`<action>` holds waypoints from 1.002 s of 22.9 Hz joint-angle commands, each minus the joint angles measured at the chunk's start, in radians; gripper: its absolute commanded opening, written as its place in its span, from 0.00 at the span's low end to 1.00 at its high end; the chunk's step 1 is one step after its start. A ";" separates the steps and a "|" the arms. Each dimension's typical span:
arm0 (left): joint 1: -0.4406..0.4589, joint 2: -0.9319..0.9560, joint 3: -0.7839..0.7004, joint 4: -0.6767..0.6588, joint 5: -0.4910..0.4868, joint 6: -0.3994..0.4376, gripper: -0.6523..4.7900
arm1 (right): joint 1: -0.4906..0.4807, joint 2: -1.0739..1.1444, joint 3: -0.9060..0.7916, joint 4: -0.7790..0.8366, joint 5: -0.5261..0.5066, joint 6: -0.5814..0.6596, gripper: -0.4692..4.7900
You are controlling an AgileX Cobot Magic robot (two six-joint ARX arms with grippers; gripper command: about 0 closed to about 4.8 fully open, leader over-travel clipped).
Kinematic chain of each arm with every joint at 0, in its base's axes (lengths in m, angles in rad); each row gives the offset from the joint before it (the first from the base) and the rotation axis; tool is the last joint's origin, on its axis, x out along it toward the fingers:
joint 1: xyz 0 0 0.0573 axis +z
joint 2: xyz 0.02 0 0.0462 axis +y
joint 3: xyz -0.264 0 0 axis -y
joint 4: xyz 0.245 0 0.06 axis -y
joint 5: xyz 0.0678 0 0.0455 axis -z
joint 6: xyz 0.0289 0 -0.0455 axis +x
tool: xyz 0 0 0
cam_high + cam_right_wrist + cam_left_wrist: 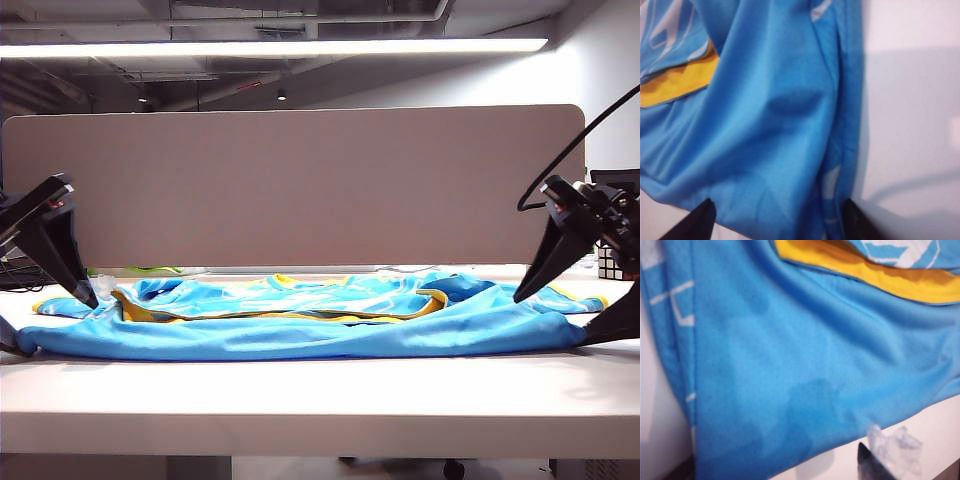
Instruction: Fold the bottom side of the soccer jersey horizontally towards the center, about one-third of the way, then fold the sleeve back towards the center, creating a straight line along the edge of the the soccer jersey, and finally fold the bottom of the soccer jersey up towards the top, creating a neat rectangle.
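You have one soccer jersey (300, 325) spread along the tabletop (320, 390), lying between its left and right edges. You have two grippers: the left gripper (60, 250) at the left edge and the right gripper (565, 255) at the right edge, both with jaws spread wide and jersey fabric between them. There is one Rubik's cube (610, 262) by the right edge, and one grey divider panel (295, 180) along the far edge
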State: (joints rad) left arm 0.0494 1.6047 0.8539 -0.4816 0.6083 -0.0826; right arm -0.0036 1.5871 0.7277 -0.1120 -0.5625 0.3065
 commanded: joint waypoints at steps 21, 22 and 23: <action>0.002 -0.286 -0.167 -0.159 0.021 0.042 0.11 | 0.039 -0.275 -0.051 -0.322 -0.046 -0.099 0.09; 0.002 -0.351 -0.187 -0.196 0.023 0.029 0.11 | 0.039 -0.321 -0.061 -0.354 -0.047 -0.102 0.09; 0.002 -0.403 -0.203 -0.227 0.023 0.026 0.11 | 0.039 -0.369 -0.072 -0.384 -0.047 -0.105 0.09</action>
State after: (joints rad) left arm 0.0498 1.2545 0.6689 -0.6456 0.6281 -0.0383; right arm 0.0341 1.2663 0.6674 -0.4362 -0.6022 0.2153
